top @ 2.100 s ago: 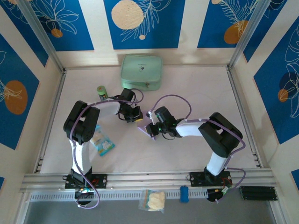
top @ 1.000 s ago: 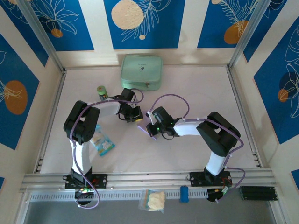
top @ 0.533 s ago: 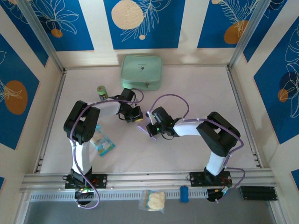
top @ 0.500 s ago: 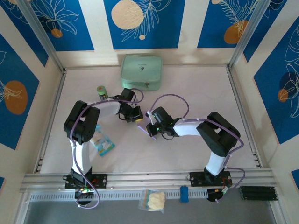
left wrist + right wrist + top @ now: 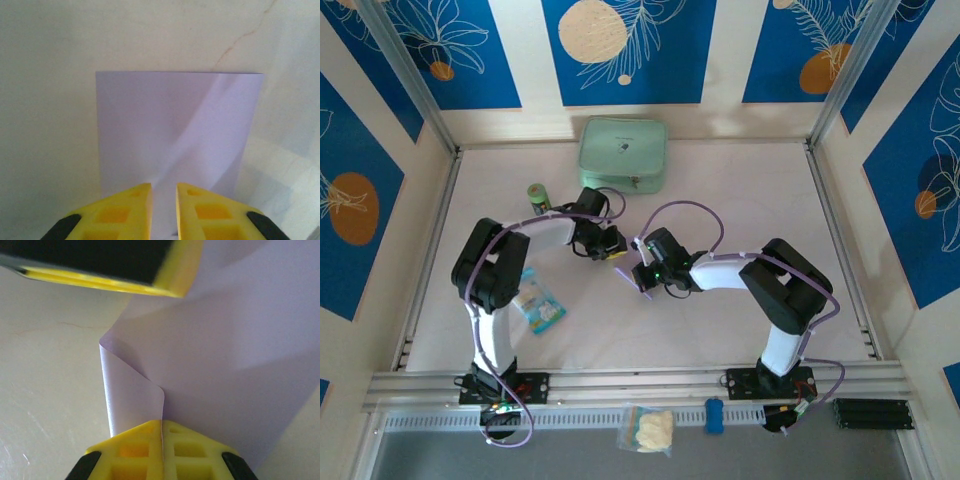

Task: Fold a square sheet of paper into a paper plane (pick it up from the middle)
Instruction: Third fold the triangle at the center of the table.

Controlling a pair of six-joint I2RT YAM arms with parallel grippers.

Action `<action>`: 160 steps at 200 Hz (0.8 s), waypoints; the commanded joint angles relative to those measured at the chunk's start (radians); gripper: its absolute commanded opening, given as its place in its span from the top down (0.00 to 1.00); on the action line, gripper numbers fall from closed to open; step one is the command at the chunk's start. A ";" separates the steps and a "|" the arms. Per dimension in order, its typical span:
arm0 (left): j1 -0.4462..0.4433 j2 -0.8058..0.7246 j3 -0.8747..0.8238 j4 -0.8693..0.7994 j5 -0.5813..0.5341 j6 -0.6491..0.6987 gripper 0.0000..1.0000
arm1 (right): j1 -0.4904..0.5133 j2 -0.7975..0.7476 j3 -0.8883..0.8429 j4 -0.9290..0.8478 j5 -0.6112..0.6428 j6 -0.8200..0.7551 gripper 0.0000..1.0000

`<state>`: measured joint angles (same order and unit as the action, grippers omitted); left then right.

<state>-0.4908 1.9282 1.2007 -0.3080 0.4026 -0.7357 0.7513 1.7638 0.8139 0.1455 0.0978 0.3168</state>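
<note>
The square sheet of paper [image 5: 631, 282] is lavender and partly folded, lying on the table between the two arms at mid-table. My right gripper [image 5: 162, 422] is shut on a curled, folded edge of the sheet [image 5: 225, 355]. My left gripper [image 5: 163, 186] has its yellow fingers a narrow gap apart, and that gap is empty; the sheet spreads out flat below it with soft diagonal bands of light and shadow. From above, the left gripper [image 5: 611, 250] sits just up-left of the right gripper [image 5: 641, 277]. A left finger [image 5: 100, 265] shows at the top of the right wrist view.
A mint-green pouch [image 5: 623, 154] lies at the back centre. A small green bottle [image 5: 537, 195] stands back left. A blue-and-white snack packet [image 5: 538, 303] lies beside the left arm. A clear bag of snacks [image 5: 647, 430] and a blue item [image 5: 714, 415] rest on the front rail.
The left gripper's jaws have parted slightly above the sheet and its arm has shifted a little. The right gripper keeps its grip and has barely moved.
</note>
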 commanded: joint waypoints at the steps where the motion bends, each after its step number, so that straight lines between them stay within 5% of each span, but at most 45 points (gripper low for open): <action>1: -0.007 -0.098 -0.063 0.042 -0.029 -0.075 0.79 | -0.007 0.025 0.001 -0.063 0.009 0.020 1.00; 91: -0.070 -0.231 -0.420 0.545 0.048 -0.417 0.89 | -0.012 0.039 0.014 -0.091 0.010 0.034 1.00; 160: -0.104 -0.199 -0.474 0.617 0.024 -0.468 0.90 | -0.014 0.042 0.013 -0.098 0.016 0.038 1.00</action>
<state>-0.5835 1.7161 0.7410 0.2592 0.4286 -1.1793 0.7456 1.7714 0.8288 0.1314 0.0978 0.3450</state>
